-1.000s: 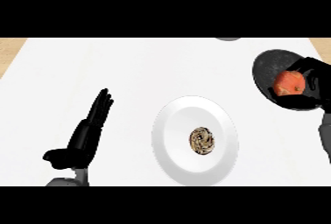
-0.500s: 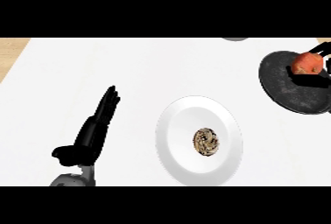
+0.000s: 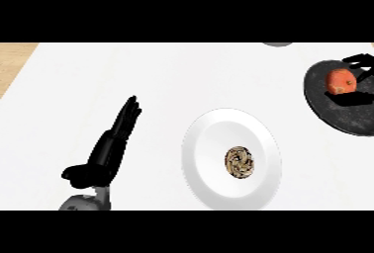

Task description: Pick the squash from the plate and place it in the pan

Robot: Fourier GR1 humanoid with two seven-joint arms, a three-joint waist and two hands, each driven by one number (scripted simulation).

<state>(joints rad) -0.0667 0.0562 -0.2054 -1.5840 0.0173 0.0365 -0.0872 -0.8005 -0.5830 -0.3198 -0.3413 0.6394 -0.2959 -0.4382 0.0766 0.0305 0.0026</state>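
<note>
White counter [image 3: 87,74] runs under everything, with a strip of wood showing at the far left edge. On the left the left hand [image 3: 110,143] rests there, fingers straight and together, pointing up the view, holding nothing.

Right of it, near the middle, lies a white plate [image 3: 219,133]. Near its centre sits a small round brown-and-cream patterned thing [image 3: 240,161]; I cannot tell what it is. No squash is on the plate.

At the far right a dark pan [image 3: 337,116] lies partly cut off by the edge. The squash [image 3: 340,81], orange-red and rounded, is over the pan's upper part, inside its rim. The right hand [image 3: 359,66] shows only as black fingers at the squash's upper right side and just below it, touching or very near it; whether they are curled on it or spread off it I cannot tell, nor whether the squash already rests on the pan's floor.

Judging by its look, the squash should be stiff, fairly light, smooth-skinned and apt to roll; it would likely bear being held across its widest part, thumb opposite fingers, and is unlikely to bruise easily. A small grey thing [image 3: 276,44] peeks in at the top edge.
</note>
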